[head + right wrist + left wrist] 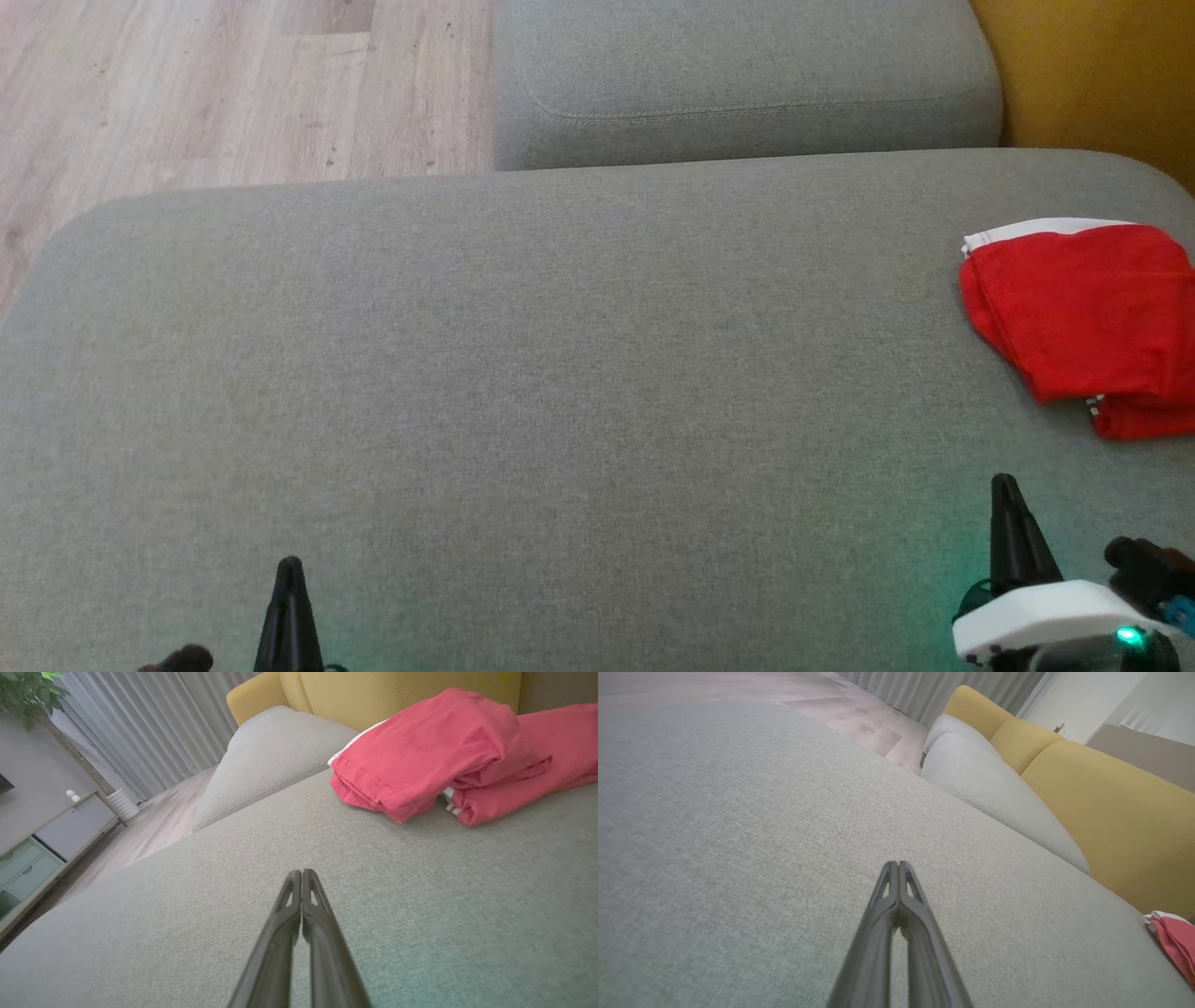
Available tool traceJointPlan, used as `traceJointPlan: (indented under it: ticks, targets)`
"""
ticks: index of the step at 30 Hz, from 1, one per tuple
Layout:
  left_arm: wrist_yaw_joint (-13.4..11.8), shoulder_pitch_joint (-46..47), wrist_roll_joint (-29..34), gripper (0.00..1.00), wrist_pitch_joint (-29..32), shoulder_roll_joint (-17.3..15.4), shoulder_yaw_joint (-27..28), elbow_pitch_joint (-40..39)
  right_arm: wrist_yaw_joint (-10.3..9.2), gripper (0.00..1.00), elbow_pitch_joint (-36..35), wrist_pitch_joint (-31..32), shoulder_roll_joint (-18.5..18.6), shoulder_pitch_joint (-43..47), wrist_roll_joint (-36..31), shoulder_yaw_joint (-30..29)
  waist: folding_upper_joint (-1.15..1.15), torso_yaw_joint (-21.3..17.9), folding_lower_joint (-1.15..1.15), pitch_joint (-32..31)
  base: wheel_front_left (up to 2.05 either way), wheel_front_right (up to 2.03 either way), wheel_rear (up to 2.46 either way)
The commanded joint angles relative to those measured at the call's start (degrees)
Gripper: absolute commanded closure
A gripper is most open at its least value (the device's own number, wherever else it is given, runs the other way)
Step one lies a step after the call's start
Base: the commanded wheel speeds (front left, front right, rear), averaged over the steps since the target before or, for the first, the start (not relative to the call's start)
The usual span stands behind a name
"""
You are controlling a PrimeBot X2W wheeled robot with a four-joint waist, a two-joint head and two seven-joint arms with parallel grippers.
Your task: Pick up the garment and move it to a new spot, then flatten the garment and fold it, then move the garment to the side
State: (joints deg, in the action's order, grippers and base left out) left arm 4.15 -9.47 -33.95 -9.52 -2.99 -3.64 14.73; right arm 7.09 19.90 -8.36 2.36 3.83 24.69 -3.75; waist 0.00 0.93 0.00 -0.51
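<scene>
The red garment is lying folded at the far right of the grey cushion, white edge facing the yellow backrest, length running rightward. Down front, the left gripper and the right gripper are showing fingers pinched closed, gripping nothing.

Left end effector: at the lower left of the head view, closed, with nothing gripped.
Left fingers: two long dark fingers, with the tips pressed together; lower down a narrow slit stays open between them.
Left direction: it points up the head view, away from the body.
Right end effector: at the lower right of the head view, closed and empty.
Right fingers: tips touching along a straight line, with a thin gap below them.
Right wrist: a white casing behind the fingers, with a small green light lit on it and a dark part just beside it.
Comparison: the right tip reaches higher in the head view than the left tip.
</scene>
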Motion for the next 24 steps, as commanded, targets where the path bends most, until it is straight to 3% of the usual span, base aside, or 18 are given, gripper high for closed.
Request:
traceJointPlan:
  ticks: [1, 24]
  targets:
    - [0.54, 2.44, -1.43, 1.0, 0.49, -0.34, 1.17, -1.43, 0.11, 1.0, -2.12, 0.18, 0.2, -3.2, 1.75, 0.07, 0.0, -0.01, 0.0, 0.01, 0.0, 0.0, 0.0]
    - [1.26, 5.83, -16.3, 1.0, 4.28, -0.41, 3.23, -1.25, 0.19, 1.0, -3.09, 3.97, 0.28, -4.96, 18.72, -0.66, 0.0, -0.25, 0.0, 0.18, 0.0, 0.0, 0.0]
